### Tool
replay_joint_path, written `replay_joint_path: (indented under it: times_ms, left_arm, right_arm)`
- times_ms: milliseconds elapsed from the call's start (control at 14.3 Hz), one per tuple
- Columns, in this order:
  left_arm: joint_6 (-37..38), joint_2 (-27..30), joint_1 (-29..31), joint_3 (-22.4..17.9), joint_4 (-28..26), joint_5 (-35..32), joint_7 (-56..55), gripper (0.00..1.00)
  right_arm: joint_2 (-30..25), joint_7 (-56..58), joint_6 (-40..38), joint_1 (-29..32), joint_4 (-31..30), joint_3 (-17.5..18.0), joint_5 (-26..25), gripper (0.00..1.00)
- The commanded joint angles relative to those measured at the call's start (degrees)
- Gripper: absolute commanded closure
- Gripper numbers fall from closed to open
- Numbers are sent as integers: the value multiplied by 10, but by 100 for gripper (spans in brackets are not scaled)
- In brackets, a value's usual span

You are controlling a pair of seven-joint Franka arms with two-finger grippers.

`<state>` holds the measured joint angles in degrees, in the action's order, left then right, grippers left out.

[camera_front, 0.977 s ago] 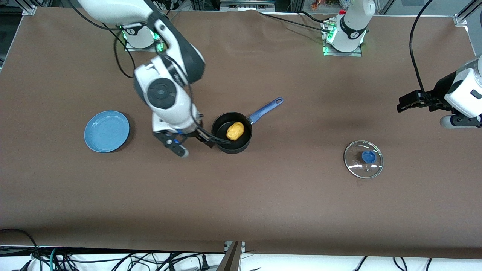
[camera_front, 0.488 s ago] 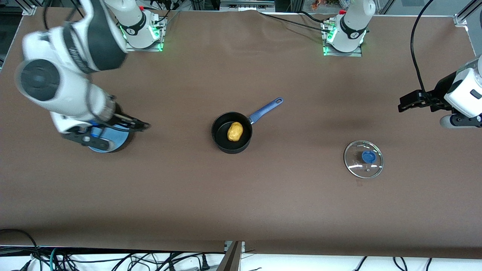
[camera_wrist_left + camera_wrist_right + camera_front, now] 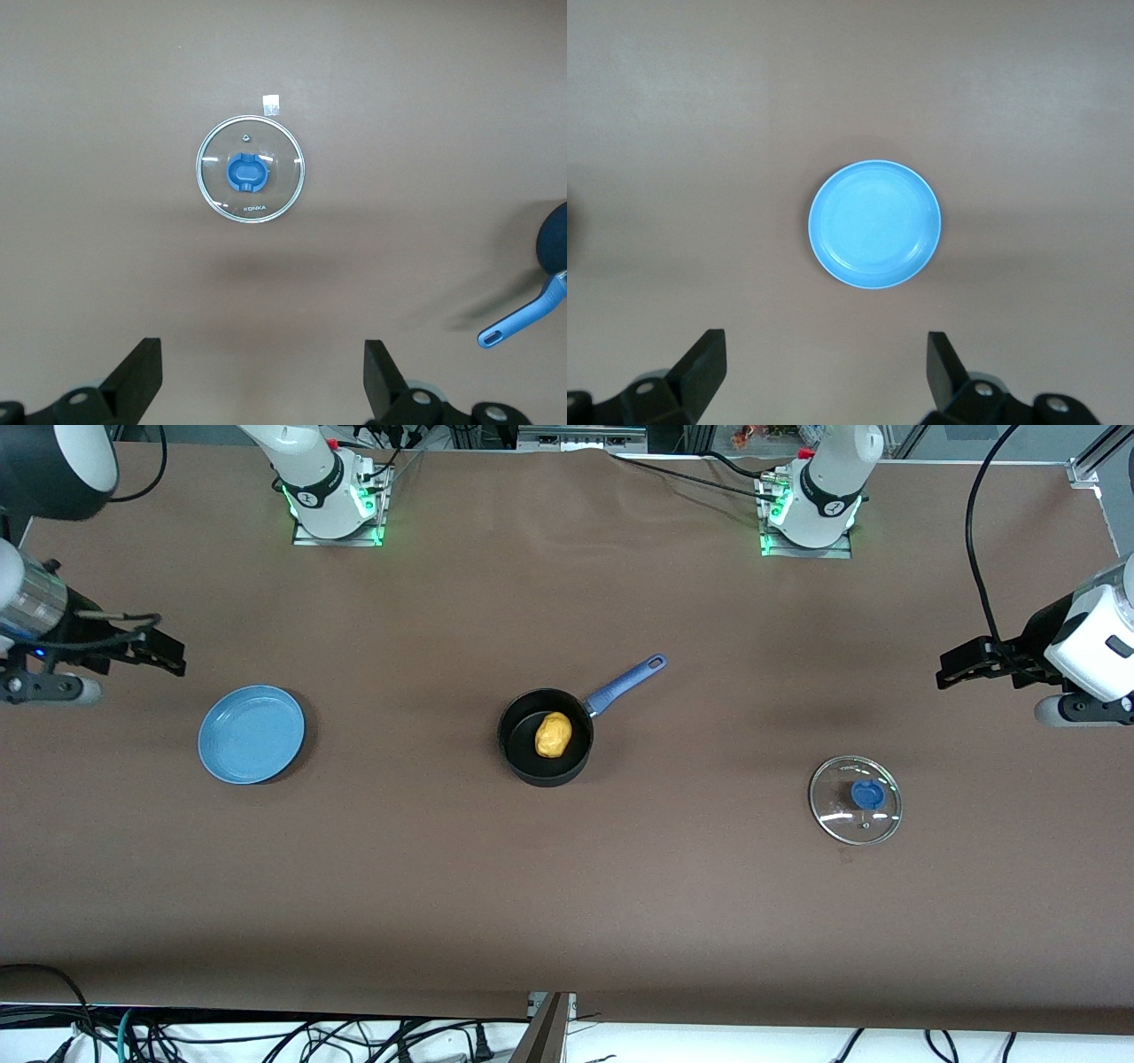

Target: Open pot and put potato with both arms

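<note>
Potato sits inside the pot at frame center, blue handle pointing toward upper right. Glass lid is off, flat on the table at lower right. Blue plate at mid left. Right gripper at the left edge, fingers spread wide, holding nothing. Left gripper at the right edge, also wide open and empty.

Yellow lumpy potato sitting in black saucepan mid-table, round glass lid lying toward left arm's end, flat blue plate lying toward right arm's end.
</note>
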<state>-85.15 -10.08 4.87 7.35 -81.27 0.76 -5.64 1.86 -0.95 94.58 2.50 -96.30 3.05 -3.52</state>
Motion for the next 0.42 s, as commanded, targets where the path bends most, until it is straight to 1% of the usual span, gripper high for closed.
replay_joint_path:
  times_ms: [0, 70, 209, 349]
  left_arm:
    - [8, 10, -4, -4, 0, -11, 7, 0]
    - [8, 10, -4, -4, 1, -11, 6, 0]
    - [8, 10, -5, -4, 1, -11, 5, 0]
    - [8, 9, -5, -4, 1, -11, 5, 0]
  right_arm:
    - [-35, 16, 3, -34, -24, -68, 53, 0]
    - [-37, 16, 2, -37, -19, -74, 50, 0]
    - [-35, 16, -11, -26, -17, -67, 47, 0]
    - [-29, 13, -30, -6, -1, -38, 45, 0]
